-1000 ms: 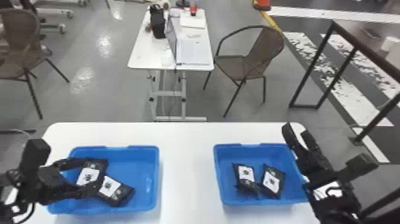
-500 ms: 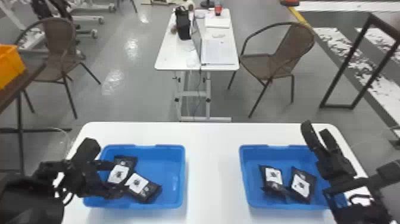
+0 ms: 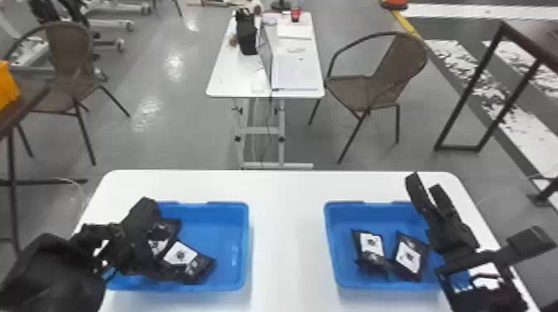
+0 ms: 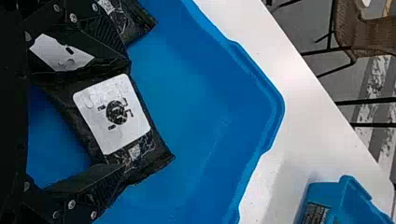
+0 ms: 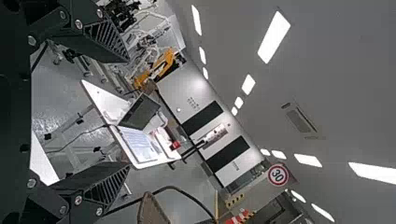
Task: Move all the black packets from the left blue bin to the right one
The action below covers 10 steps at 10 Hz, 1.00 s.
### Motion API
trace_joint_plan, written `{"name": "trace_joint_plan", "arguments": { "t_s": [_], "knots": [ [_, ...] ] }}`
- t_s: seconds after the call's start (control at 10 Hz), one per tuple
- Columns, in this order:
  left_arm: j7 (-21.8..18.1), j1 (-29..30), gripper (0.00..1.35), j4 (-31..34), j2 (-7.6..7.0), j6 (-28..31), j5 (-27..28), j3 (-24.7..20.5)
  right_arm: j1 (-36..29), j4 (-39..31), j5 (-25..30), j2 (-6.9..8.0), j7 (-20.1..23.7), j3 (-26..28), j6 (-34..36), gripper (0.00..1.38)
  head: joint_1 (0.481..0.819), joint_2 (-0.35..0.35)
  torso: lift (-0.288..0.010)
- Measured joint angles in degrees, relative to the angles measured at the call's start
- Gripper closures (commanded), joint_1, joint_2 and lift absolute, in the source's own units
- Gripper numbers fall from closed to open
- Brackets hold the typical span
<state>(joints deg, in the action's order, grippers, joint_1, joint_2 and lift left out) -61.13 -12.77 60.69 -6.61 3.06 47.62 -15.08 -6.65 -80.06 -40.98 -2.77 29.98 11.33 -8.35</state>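
I have the left gripper (image 4: 127,115) down at the left part of the left blue bin (image 3: 207,203), its two fingers spread wide with a black packet (image 4: 112,114) lying in the gap between them. I read it as straddled rather than held; whether either finger touches it, I can't tell.

What my next move turns on is that packet's long axis: it slants across the gap, roughly from one finger toward the other, so closing now would likely press its ends and buckle it. I'd think about turning the wrist to take it across its width. The left arm is plainly the nearer one for this pick.

Slightly farther off in the left blue bin, a second packet (image 3: 168,228) lies on the outer side of the first, close to it. I'd watch that a finger doesn't drag it along.

Across the white table (image 3: 286,215), to the right of the left blue bin, sits the right blue bin (image 3: 361,203), with two packets (image 3: 409,255) lying flat in it. The right gripper (image 5: 128,114) is parked past that, well apart from the left blue bin, fingers apart and nothing between them.

Well beyond the left blue bin, I see a white desk (image 3: 232,79) with a laptop (image 5: 140,111) and a wicker chair (image 3: 398,62).
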Motion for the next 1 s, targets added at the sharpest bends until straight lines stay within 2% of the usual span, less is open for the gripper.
{"name": "trace_joint_plan", "arguments": {
  "t_s": [0.3, 0.4, 0.5, 0.6, 0.8, 1.0],
  "knots": [
    [3.4, -1.3, 0.21, -3.2, -0.12, 0.0, 2.9, 1.2, -0.3, 0.4, -0.9, 0.09, 0.6, -0.1, 0.1, 0.25, 0.695, -0.019, 0.0],
    [4.9, -1.6, 0.25, -4.2, -0.26, 0.0, 3.4, 1.8, -0.3, 0.5, -1.2, 0.1, 0.8, -0.1, 0.1, 0.25, 0.695, -0.016, 0.0],
    [6.2, -1.8, 0.48, -5.2, -0.35, 0.3, 3.6, 2.3, -0.3, 0.7, -1.5, 0.08, 1.2, 0.0, 0.1, 0.25, 0.695, -0.014, 0.0],
    [6.6, -2.1, 0.88, -6.3, -0.32, 1.0, 3.7, 2.6, -0.3, 0.9, -1.6, 0.07, 1.3, 0.0, 0.1, 0.25, 0.695, -0.013, 0.0],
    [6.7, -2.6, 1.22, -7.1, -0.26, 1.9, 3.6, 3.4, -0.3, 1.0, -1.9, 0.21, 1.4, -0.1, 0.3, 0.25, 0.695, -0.016, 0.0],
    [5.4, -2.8, 1.21, -7.1, -0.29, 1.2, 1.6, 2.8, -0.4, 1.1, -2.2, 0.38, 1.6, -0.1, 0.3, 0.25, 0.695, -0.02, 0.0]
  ]
}}
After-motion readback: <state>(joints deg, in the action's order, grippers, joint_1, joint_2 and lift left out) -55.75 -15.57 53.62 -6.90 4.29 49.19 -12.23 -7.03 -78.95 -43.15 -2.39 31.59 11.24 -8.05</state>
